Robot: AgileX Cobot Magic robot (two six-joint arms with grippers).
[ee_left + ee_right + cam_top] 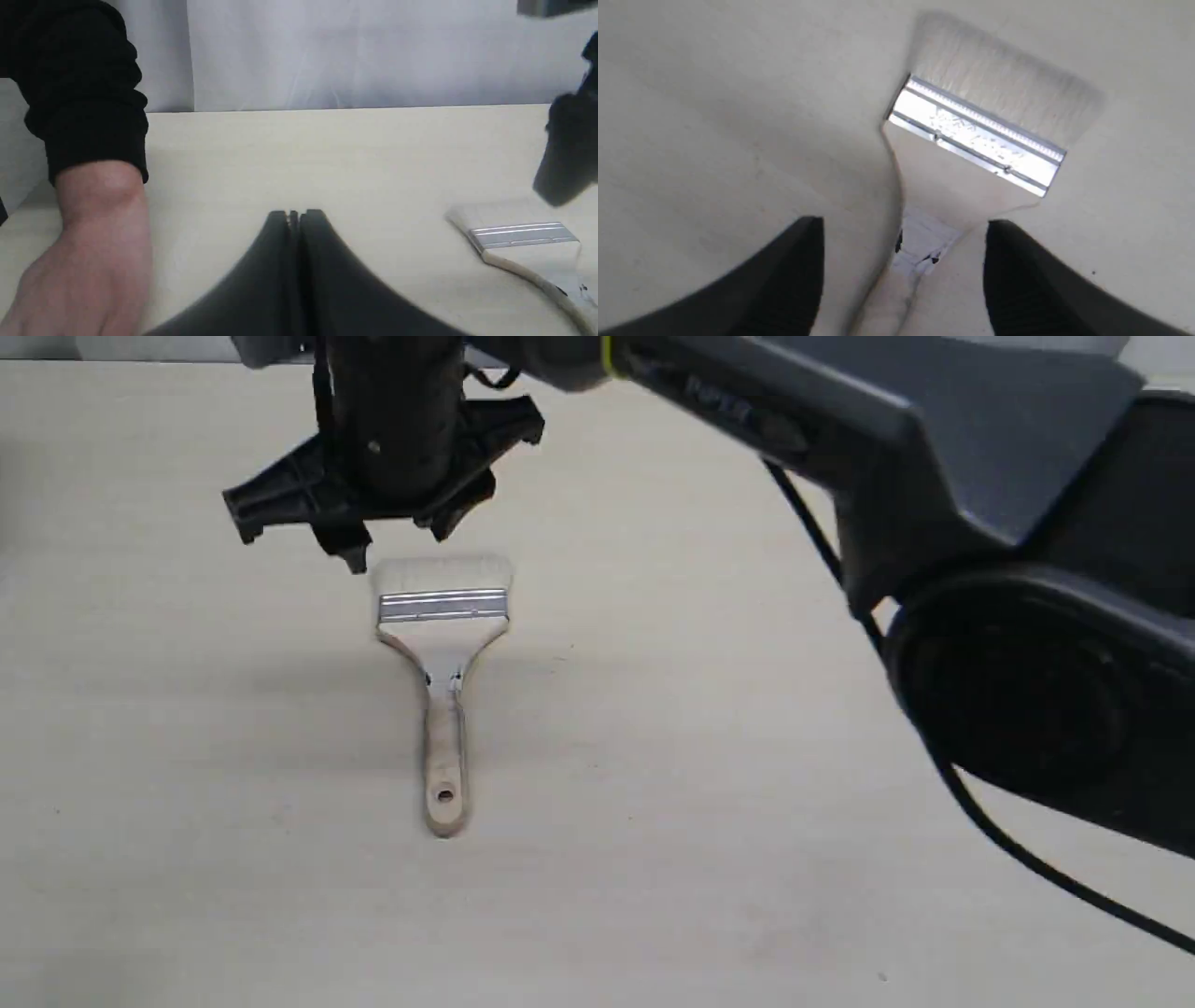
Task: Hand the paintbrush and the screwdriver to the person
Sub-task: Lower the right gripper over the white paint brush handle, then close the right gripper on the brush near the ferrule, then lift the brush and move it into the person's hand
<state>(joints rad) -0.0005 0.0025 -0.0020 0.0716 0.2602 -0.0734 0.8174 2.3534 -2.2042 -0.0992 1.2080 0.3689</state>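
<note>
We see our right claw spread wide above the paintbrush, gripping nothing; our left claw is pressed closed, empty.

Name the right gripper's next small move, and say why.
Probably lower the open right gripper straight down around the neck of the wide flat paintbrush with pale bristles, silver band and wooden handle. It lies flat on the pale table, its neck centred between the spread fingers, ungripped.

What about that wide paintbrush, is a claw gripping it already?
No, the paintbrush lies flat on the table, and the right gripper hangs open above it, its fingers spread clear of the handle.
</note>
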